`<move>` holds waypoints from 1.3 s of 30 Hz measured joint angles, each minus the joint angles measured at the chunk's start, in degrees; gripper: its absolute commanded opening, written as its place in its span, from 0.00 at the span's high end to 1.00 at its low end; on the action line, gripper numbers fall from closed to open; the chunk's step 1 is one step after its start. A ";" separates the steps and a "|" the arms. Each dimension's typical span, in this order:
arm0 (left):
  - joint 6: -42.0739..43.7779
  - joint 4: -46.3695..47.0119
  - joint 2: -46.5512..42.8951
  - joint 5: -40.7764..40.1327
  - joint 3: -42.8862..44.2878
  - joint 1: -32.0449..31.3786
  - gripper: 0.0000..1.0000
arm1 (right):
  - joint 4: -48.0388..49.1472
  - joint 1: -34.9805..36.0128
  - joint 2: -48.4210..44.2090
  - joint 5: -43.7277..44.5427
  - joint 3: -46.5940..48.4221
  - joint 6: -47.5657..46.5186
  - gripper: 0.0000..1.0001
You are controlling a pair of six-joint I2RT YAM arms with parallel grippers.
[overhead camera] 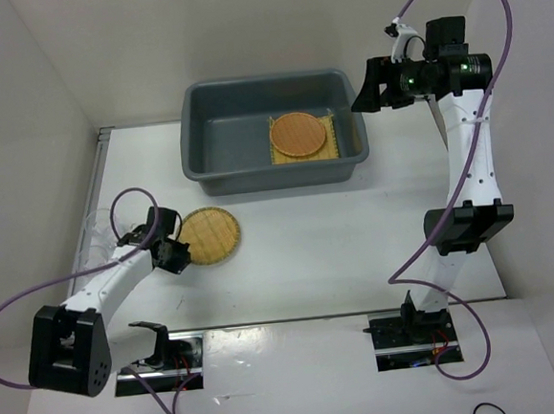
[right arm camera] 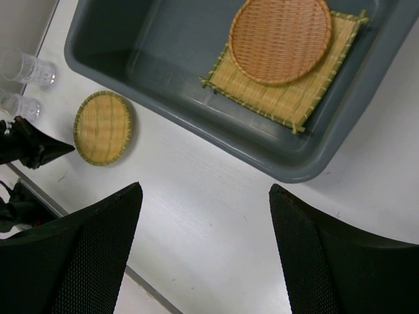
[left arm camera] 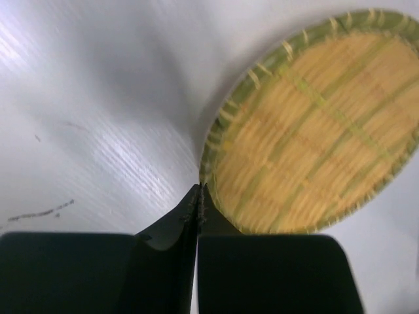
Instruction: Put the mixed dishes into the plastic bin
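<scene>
A round woven tan disc (overhead camera: pixel 210 234) (left arm camera: pixel 321 124) (right arm camera: pixel 103 127) lies flat on the white table. My left gripper (overhead camera: pixel 183 253) (left arm camera: pixel 198 191) is shut, its tips pressed together right at the disc's left rim, with nothing visible between them. The dark grey plastic bin (overhead camera: pixel 275 176) (right arm camera: pixel 288 171) holds a square yellow mat (overhead camera: pixel 330 151) (right arm camera: pixel 288 101) with an orange disc (overhead camera: pixel 298 134) (right arm camera: pixel 280 39) on top. Two clear cups (right arm camera: pixel 26 67) stand at the table's left edge. My right gripper (overhead camera: pixel 363 85) (right arm camera: pixel 205 188) hangs open and empty, high by the bin's right end.
White walls close in the table on the left, back and right. The table's near edge runs just in front of both arm bases (overhead camera: pixel 407 336). The bin's left half shows a bare floor (overhead camera: pixel 228 139).
</scene>
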 measured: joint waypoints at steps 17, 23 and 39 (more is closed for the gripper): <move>0.81 2.97 -41.79 3.23 -18.43 -0.17 0.01 | -0.02 0.00 2.16 -3.52 1.64 0.00 0.17; -3.34 3.48 -67.49 5.38 -30.18 0.98 0.02 | -0.02 -0.35 2.51 -4.37 1.57 0.00 0.17; -3.69 13.33 -60.02 6.38 -32.35 2.89 0.04 | -0.07 -0.39 2.14 -3.80 -2.69 0.24 0.17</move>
